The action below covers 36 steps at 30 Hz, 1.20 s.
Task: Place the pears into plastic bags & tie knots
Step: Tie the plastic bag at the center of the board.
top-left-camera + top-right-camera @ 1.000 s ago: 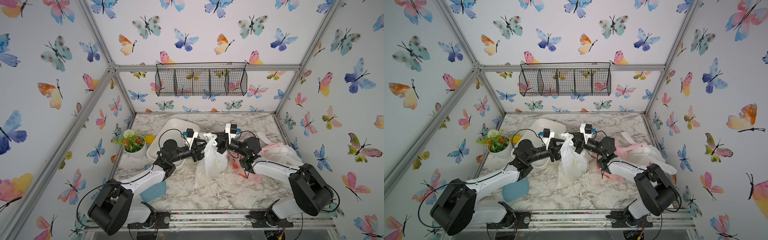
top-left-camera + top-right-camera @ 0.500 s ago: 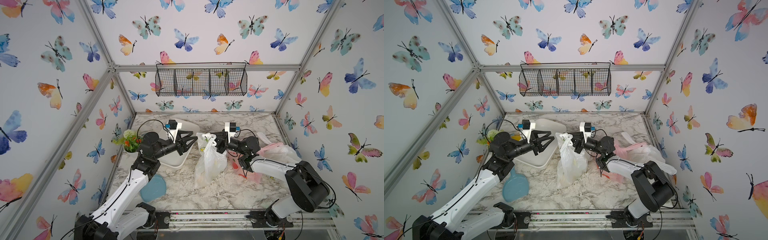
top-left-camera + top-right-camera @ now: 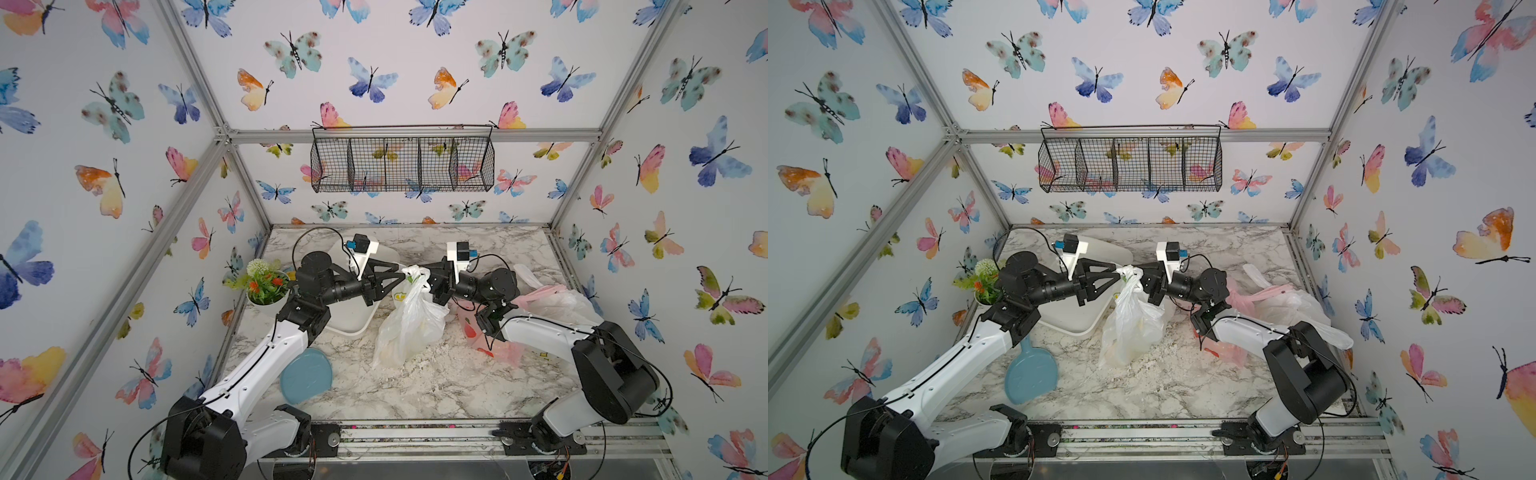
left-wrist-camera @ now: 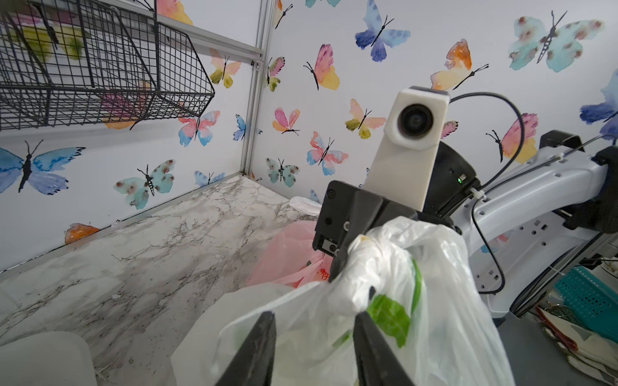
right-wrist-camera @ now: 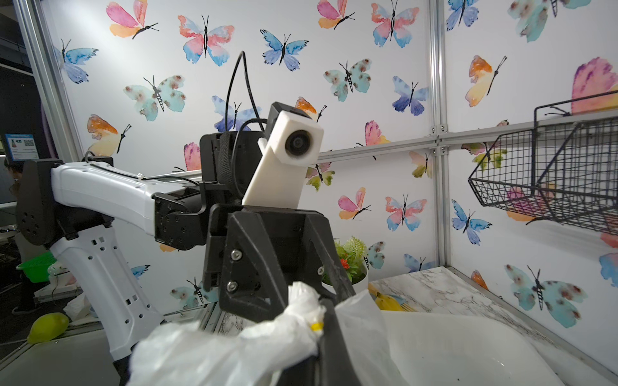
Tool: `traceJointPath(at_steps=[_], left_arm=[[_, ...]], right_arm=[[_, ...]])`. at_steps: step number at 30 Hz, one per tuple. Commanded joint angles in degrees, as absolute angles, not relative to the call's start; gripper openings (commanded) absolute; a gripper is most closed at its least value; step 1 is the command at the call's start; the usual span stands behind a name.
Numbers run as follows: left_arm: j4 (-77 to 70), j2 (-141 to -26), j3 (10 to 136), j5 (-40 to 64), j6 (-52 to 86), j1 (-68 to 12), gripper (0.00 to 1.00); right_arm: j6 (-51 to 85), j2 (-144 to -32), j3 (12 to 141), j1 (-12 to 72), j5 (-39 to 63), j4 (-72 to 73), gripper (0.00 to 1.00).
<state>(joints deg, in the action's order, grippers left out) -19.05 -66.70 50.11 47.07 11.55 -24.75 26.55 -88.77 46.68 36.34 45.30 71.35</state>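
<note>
The white bag with lemon prints [image 3: 409,328] [image 3: 1131,324] hangs at the table's middle, its bottom resting on the marble. Pale pear shapes [image 3: 395,351] show faintly through its lower part. My right gripper [image 3: 424,277] [image 5: 319,329] is shut on the bag's twisted top [image 5: 297,314]. Facing it, my left gripper [image 3: 402,277] [image 4: 314,320] has its jaws apart, with bag plastic [image 4: 311,337] bulging between the fingers. Whether the bunched top [image 4: 368,264] is a knot I cannot tell. A pink bag [image 3: 486,336] [image 4: 287,254] lies under the right arm.
A white tray [image 3: 353,320] sits behind the left gripper, a pot of flowers [image 3: 266,286] at the left wall. A blue pan [image 3: 305,374] lies by the left arm. Another translucent bag [image 3: 557,303] lies at the right wall. A wire basket [image 3: 401,164] hangs on the back wall.
My left gripper left the bag's top, swung left with its jaws opening, and has come back to the bag. The right gripper has kept its hold throughout.
</note>
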Motion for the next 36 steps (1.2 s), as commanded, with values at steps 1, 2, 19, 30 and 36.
traceJointPath(at_steps=[1,2,19,30,36], left_arm=[[-20.25,-65.77,51.19,49.12,9.94,-25.37,0.42],[-20.29,-66.06,51.45,49.14,9.77,-25.35,0.42],[-16.46,-68.11,54.84,49.79,6.81,-26.12,0.27],[-14.92,-67.36,54.16,49.73,5.82,-26.09,0.20],[-15.68,-67.69,54.93,49.90,5.76,-26.09,0.05]], right_arm=[[27.16,-89.21,48.77,36.21,46.72,71.03,0.02],[27.22,-89.21,48.87,36.21,46.84,70.93,0.02],[27.74,-89.47,49.22,36.21,46.93,70.83,0.02],[28.17,-89.52,49.30,36.23,47.54,70.91,0.02],[28.24,-89.13,49.57,36.21,47.37,70.16,0.04]])
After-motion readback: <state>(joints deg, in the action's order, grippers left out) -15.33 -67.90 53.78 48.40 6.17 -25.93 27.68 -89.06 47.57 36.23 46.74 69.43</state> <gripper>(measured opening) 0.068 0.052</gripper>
